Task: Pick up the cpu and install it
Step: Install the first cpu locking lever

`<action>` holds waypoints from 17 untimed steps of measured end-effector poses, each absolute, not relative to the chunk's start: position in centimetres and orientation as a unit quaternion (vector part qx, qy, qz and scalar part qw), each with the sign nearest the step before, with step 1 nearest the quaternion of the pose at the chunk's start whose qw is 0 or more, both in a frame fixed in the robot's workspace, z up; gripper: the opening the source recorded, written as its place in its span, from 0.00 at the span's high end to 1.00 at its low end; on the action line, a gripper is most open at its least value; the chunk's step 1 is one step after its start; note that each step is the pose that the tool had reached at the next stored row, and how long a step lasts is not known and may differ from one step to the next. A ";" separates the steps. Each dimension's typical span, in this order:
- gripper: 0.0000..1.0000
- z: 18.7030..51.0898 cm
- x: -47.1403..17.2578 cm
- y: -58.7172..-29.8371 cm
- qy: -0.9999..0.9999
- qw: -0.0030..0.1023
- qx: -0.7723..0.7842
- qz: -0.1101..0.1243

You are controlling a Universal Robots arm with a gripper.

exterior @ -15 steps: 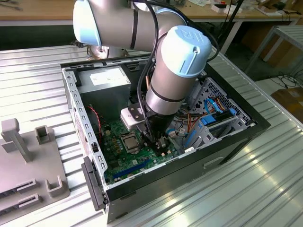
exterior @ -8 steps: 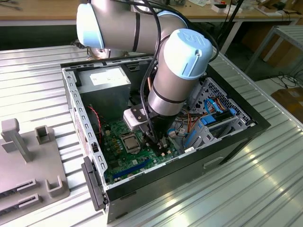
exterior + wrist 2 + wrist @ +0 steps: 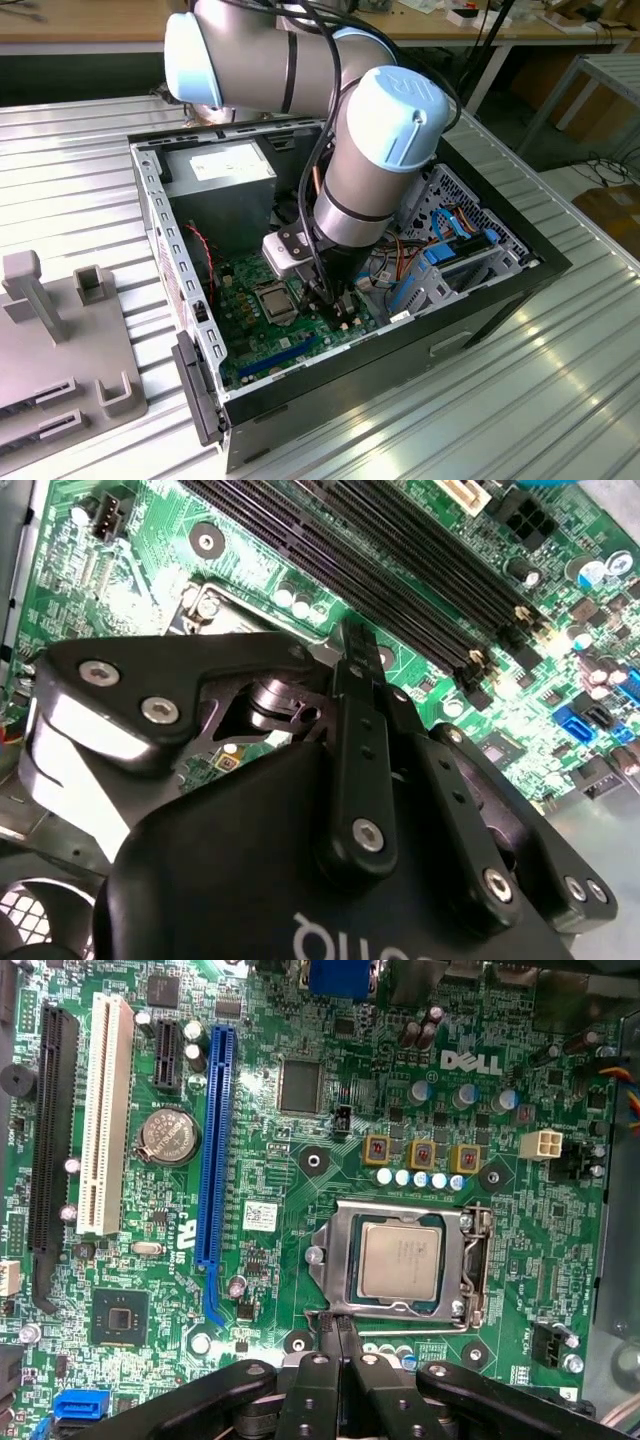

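The cpu [image 3: 400, 1257], a small silvery-grey square, lies flat in the metal-framed socket [image 3: 335, 1250] of the green board [image 3: 260, 1110]. In the exterior view the cpu [image 3: 274, 297] sits low inside the open computer case. My gripper [image 3: 336, 1328] hovers just beside the socket's edge, fingers pressed together and holding nothing. In the exterior view the gripper [image 3: 333, 300] hangs to the exterior view's right of the socket. In the second wrist view the gripper [image 3: 355, 645] points down at the board beside the socket corner.
A grey power-supply box [image 3: 225, 165] fills the case's back. The case walls [image 3: 160, 230] ring the board. Blue cables [image 3: 440, 250] and a drive cage crowd the exterior view's right. Long black memory slots [image 3: 380, 550] and a blue slot [image 3: 212, 1140] stand nearby. A grey fixture [image 3: 40, 330] rests outside.
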State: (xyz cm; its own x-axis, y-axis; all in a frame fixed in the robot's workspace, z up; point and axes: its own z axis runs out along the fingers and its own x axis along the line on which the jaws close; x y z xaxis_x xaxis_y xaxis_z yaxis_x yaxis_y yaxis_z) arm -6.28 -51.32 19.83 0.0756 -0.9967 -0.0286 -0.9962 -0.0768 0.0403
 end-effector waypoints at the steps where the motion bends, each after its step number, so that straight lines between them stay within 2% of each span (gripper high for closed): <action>1: 0.89 19.9 -6.3 -51.3 -0.679 0.005 0.733 -0.024; 10: 0.89 21.8 -6.5 -50.6 -0.679 0.005 0.733 -0.024; 17: 0.89 21.8 -8.7 -49.4 -0.679 0.004 0.733 -0.023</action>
State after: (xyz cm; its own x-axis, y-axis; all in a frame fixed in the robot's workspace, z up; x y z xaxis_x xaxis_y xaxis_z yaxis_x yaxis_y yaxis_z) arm -8.70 -49.44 21.79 0.0757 -0.9967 -0.0288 -0.9963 -0.0767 0.0376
